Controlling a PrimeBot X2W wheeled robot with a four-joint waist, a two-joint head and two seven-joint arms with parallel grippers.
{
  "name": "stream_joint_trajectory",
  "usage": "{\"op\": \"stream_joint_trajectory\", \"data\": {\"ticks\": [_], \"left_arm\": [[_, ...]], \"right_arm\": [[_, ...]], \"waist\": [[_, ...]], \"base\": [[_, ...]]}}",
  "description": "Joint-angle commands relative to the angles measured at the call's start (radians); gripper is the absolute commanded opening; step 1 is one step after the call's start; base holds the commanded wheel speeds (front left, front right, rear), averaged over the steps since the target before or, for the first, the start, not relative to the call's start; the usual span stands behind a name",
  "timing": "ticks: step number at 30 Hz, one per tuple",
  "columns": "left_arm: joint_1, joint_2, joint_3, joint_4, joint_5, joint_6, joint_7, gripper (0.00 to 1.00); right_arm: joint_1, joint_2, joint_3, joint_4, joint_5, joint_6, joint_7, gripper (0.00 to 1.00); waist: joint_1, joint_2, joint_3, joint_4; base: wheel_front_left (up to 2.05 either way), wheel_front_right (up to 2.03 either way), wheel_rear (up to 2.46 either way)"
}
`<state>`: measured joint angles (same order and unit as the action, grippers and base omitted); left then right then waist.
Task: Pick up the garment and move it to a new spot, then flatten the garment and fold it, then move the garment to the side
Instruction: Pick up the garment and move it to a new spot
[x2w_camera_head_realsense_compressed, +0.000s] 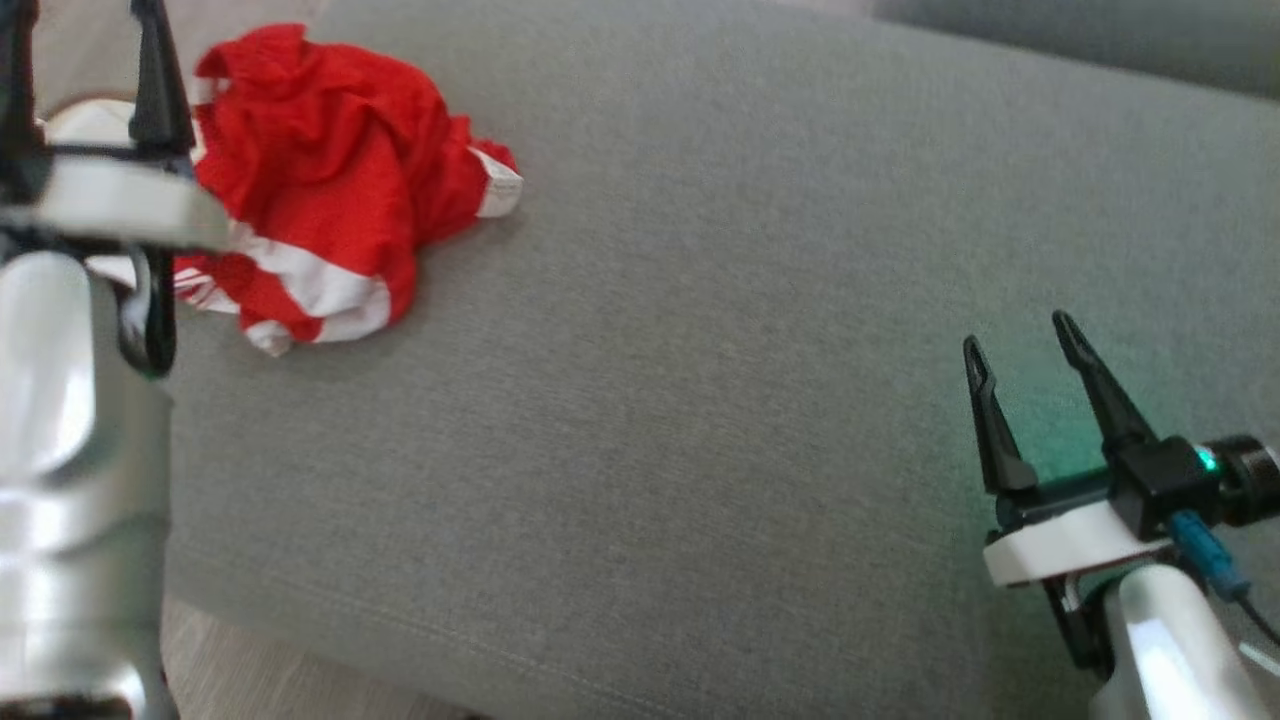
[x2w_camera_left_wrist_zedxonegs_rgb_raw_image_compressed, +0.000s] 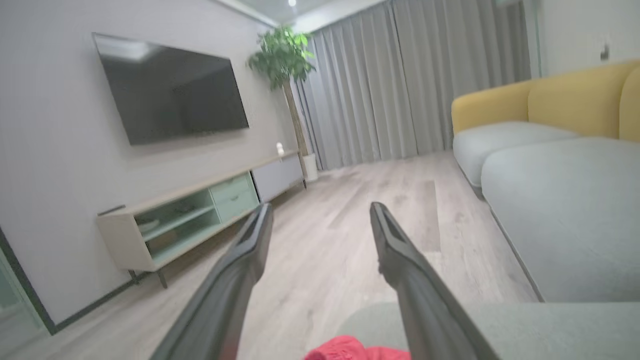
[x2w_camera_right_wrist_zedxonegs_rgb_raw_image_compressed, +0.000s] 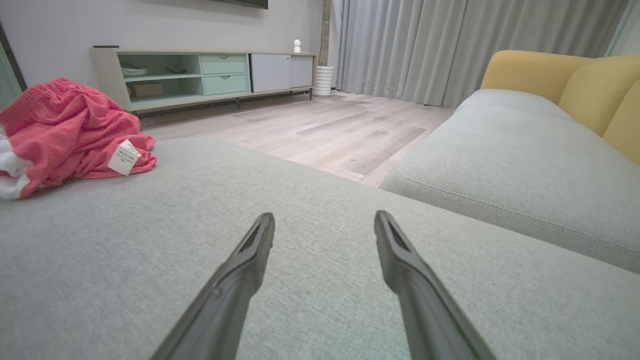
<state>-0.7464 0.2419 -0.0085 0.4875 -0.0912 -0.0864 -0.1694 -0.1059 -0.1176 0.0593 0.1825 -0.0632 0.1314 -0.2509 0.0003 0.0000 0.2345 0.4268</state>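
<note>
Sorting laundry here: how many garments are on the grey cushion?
1: a crumpled red-and-white garment at the grey cushion's far-left corner, near the left claw. Another could hide inside the bundle.

Red-white garment (x2w_camera_head_realsense_compressed: 320, 180), crumpled, on grey cushion (x2w_camera_head_realsense_compressed: 700, 350)

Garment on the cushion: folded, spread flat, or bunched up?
Bunched up: the red garment sits in a rumpled heap on the grey cushion.

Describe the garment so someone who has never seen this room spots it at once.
Start at the grey sofa seat in front of the robot. Near its left edge, beside the left gripper, lies a crumpled garment. It is bright red with white bands, the one colourful thing on the plain grey fabric.
</note>
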Motion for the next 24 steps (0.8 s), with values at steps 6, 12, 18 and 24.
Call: {"op": "stream_joint_trajectory", "data": {"ticks": [6, 12, 18, 24], "left_arm": [[-0.192, 0.088, -0.02, 0.211, -0.021, -0.028, 0.188, 1.0], [-0.254, 0.116, -0.015, 0.44, -0.058, -0.034, 0.331, 1.0], [-0.259, 0.086, -0.005, 0.547, -0.107, -0.039, 0.28, 1.0], [-0.255, 0.052, -0.034, 0.6, -0.157, -0.044, 0.205, 0.0]], "right_arm": [[-0.066, -0.047, 0.025, -0.052, -0.009, -0.001, -0.011, 1.0], [-0.08, -0.073, 0.032, -0.07, -0.012, -0.001, -0.011, 1.0], [-0.093, -0.092, 0.02, -0.079, -0.019, -0.001, -0.011, 1.0], [-0.104, -0.089, 0.026, -0.074, -0.022, -0.001, -0.011, 1.0]], "waist": [[-0.0003, 0.0, 0.087, -0.058], [-0.0003, 0.0, 0.125, -0.073], [-0.0003, 0.0, 0.168, -0.067], [-0.0003, 0.0, 0.173, -0.063]], "base": [[0.0, 0.0, 0.0], [0.0, 0.0, 0.0], [0.0, 0.0, 0.0], [0.0, 0.0, 0.0]]}}
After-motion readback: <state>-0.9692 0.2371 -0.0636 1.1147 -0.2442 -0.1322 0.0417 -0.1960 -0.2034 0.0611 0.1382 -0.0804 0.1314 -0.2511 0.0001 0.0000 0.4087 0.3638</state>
